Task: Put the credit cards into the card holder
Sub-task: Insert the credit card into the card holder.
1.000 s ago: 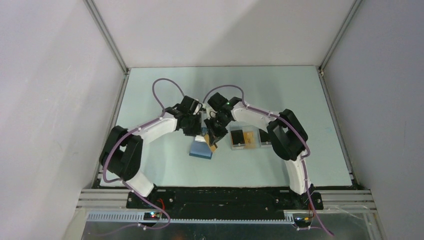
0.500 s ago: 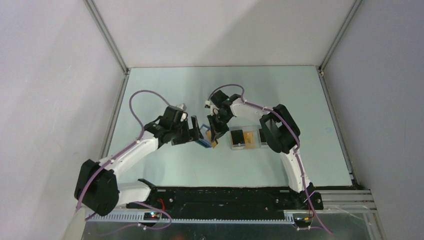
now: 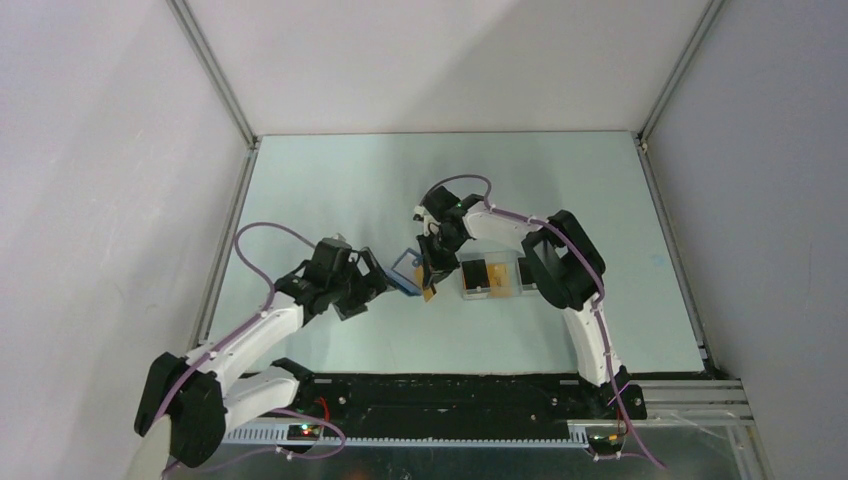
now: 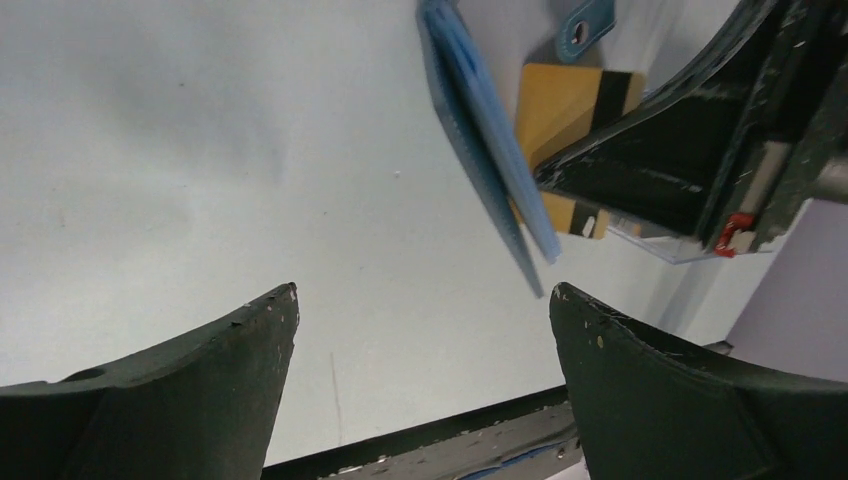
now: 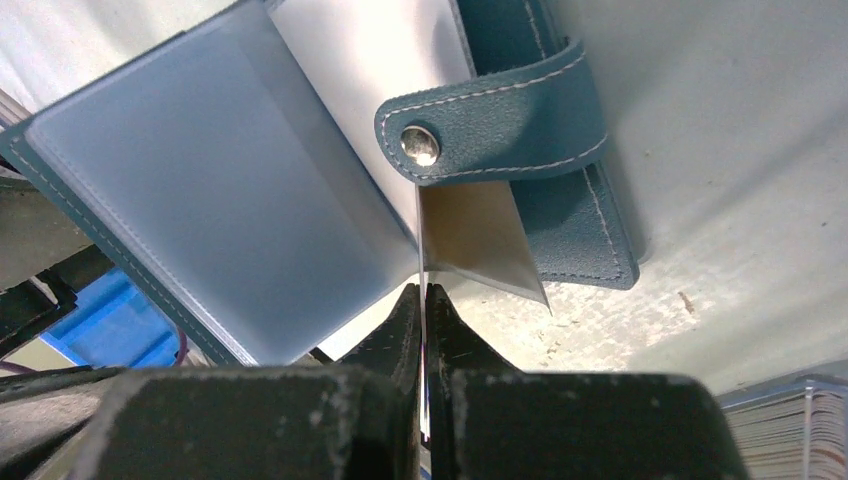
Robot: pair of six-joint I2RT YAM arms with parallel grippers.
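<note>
The blue card holder (image 3: 404, 270) stands part open on its edge on the table, with nothing gripping it. In the left wrist view the card holder (image 4: 478, 130) leans in front of a yellow-orange credit card (image 4: 560, 100) with a dark stripe. My right gripper (image 3: 430, 270) is shut on that card. In the right wrist view the right gripper (image 5: 424, 292) pinches the credit card (image 5: 424, 255) edge-on, its far end between the card holder's (image 5: 210, 200) translucent pages beside the snap strap (image 5: 490, 120). My left gripper (image 3: 368, 282) is open, apart to the holder's left. The left gripper (image 4: 422, 292) holds nothing.
A clear plastic tray (image 3: 489, 277) with more yellow and black cards sits just right of my right gripper; its corner with stacked cards (image 5: 790, 430) shows in the right wrist view. The table's black front edge (image 4: 420, 440) lies below the left fingers.
My left gripper opened, let go of the card holder and drew back to the left and toward the near edge. The right gripper stayed put with the card.
</note>
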